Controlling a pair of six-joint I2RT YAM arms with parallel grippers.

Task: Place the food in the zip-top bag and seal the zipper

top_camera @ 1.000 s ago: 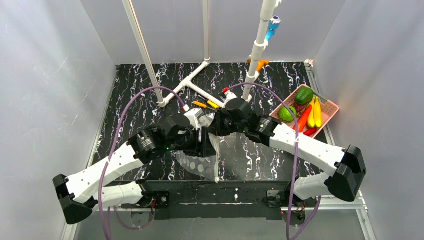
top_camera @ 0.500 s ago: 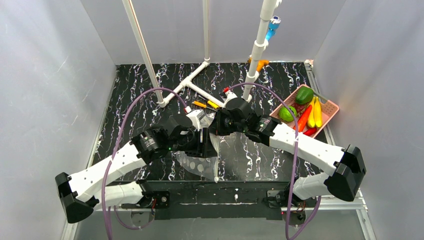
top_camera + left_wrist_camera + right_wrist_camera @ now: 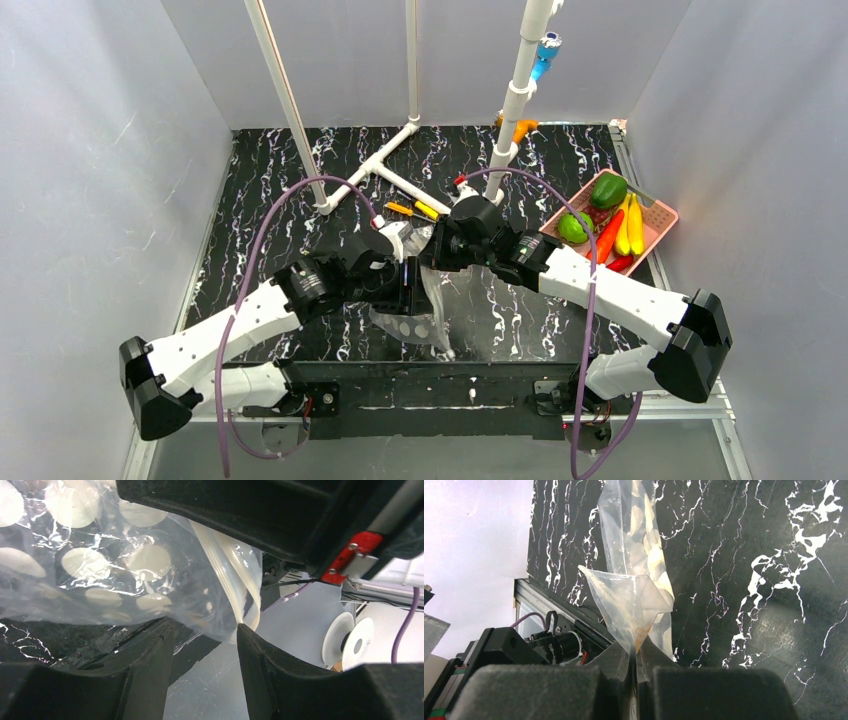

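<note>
The zip-top bag (image 3: 423, 318), clear with white dots, hangs crumpled between my two grippers over the table's near middle. My right gripper (image 3: 434, 256) is shut on the bag's top edge; its wrist view shows the pads (image 3: 623, 661) pinching a folded corner of the bag (image 3: 634, 592). My left gripper (image 3: 410, 287) is open beside the bag. In its wrist view the bag (image 3: 95, 565) fills the upper left, and the zipper (image 3: 234, 582) runs down to the tip of the right finger (image 3: 247, 640). Nothing is between the jaws. The food (image 3: 606, 218) lies in the pink basket.
The pink basket (image 3: 663, 226) sits at the right edge, holding green fruits, yellow bananas, red and orange peppers and grapes. Small yellow and orange-handled tools (image 3: 412, 209) lie behind the grippers. A white pipe frame (image 3: 385, 164) stands at the back. The table's front edge (image 3: 470, 362) is close below the bag.
My left gripper has moved down a little. The bag has bunched narrower, and its lower end has shifted right. My right gripper keeps its hold.
</note>
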